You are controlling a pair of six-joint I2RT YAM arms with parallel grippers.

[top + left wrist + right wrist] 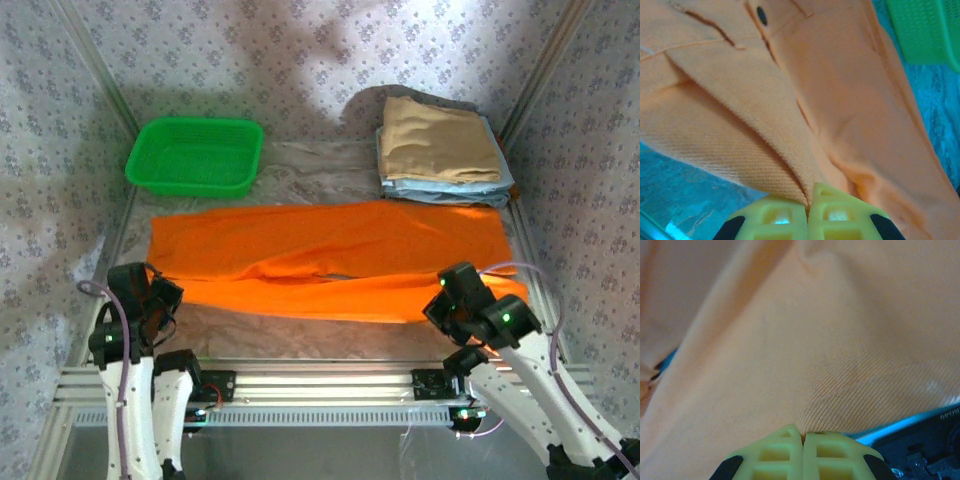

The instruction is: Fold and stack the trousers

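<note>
Top external view gives you the trousers (330,255) spread flat across the middle of the surface (320,160), their length running from 9 o'clock to 3 o'clock. The near edge is doubled over in a loose fold along its length. A green basket (195,155) sits upright toward 10 o'clock, just beyond the far edge of the cloth and apart from it. At 2 o'clock a tan folded garment (435,140) lies on top of light blue folded garments (450,190), and the bottom of that stack comes very close to the trousers' far edge (whether they touch, you cannot tell from above).

Your left end effector (808,202) is at the 8 o'clock corner of the trousers. In the left wrist view its yellow fingers (775,220) are pressed together, with a folded ridge of orange fabric pinched between the tips. A dark button (761,16) shows on the cloth toward 12 o'clock of that view, and the basket's corner sits at 2 o'clock.

Your right end effector (803,432) is at the 4 o'clock corner of the trousers. In the right wrist view its tips are closed against each other and nip the orange cloth, which rises away from them in a taut, wrinkled sheet. A strip of the surface peeks out at 4 o'clock.
</note>
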